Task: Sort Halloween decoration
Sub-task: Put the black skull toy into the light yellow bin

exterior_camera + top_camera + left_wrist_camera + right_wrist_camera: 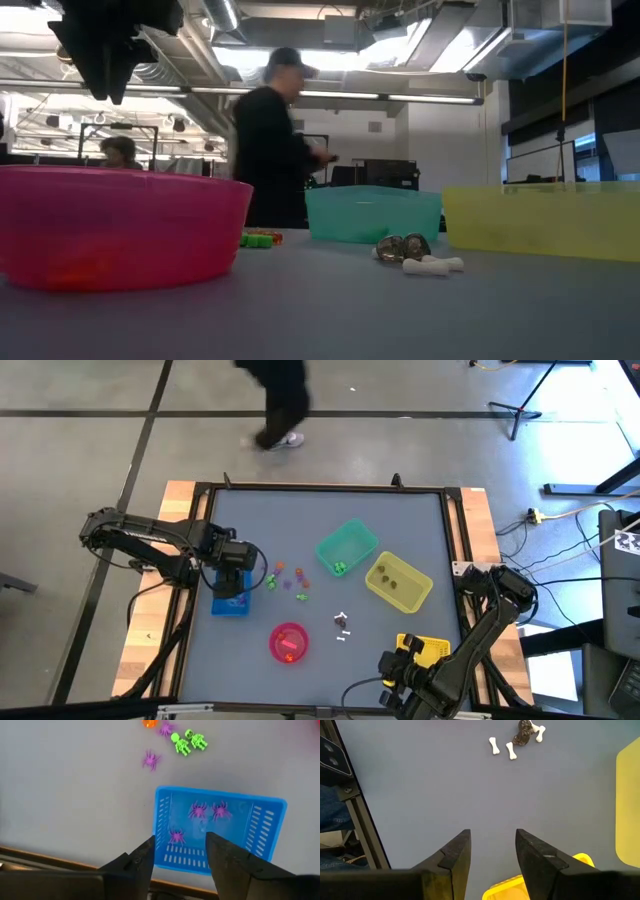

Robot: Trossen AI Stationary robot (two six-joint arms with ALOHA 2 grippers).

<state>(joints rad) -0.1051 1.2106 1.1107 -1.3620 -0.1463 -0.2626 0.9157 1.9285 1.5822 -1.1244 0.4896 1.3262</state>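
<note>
The Halloween decoration lies in loose groups. Purple spiders (150, 759), green skeletons (181, 743) and an orange piece (149, 723) lie on the grey table beside the blue bin (265, 825). Three purple spiders (198, 810) lie in that bin. My left gripper (180, 852) hangs open above the bin, pointing down, with nothing between its fingers. White bones (511, 750) and a dark grey trinket (522, 735) lie mid-table. My right gripper (492, 852) stands open near the front right corner, at the edge of the small yellow bin.
A green bin (347, 548) and a yellow bin (398, 582) stand at the right of centre. A pink bowl (289, 642) stands near the front and a second yellow bin (425, 650) by my right arm. A person (278, 400) walks beyond the far edge.
</note>
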